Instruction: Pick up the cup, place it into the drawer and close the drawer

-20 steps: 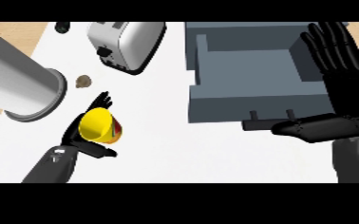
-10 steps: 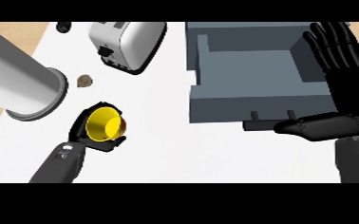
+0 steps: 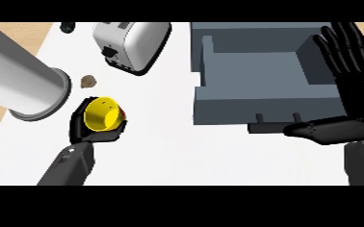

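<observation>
The left hand (image 3: 96, 130) curls round the yellow cup (image 3: 101, 114), grasping it low at the view's left, with the cup's mouth facing up toward the view. Just left of that hand stands a big metal cylinder (image 3: 28, 84), its rim close to the cup; a small brown lump (image 3: 87, 81) lies just beyond the hand, and a toaster (image 3: 133, 44) sits farther off, near the tabletop's (image 3: 177, 149) far edge. To the hand's right a broad bare stretch of white tabletop runs across to the open grey drawer (image 3: 259, 108), whose front wall faces the table's near edge. The right hand (image 3: 344, 77) is released, fingers straight and spread, upright beside the drawer's right wall, thumb reaching under the front edge.
</observation>
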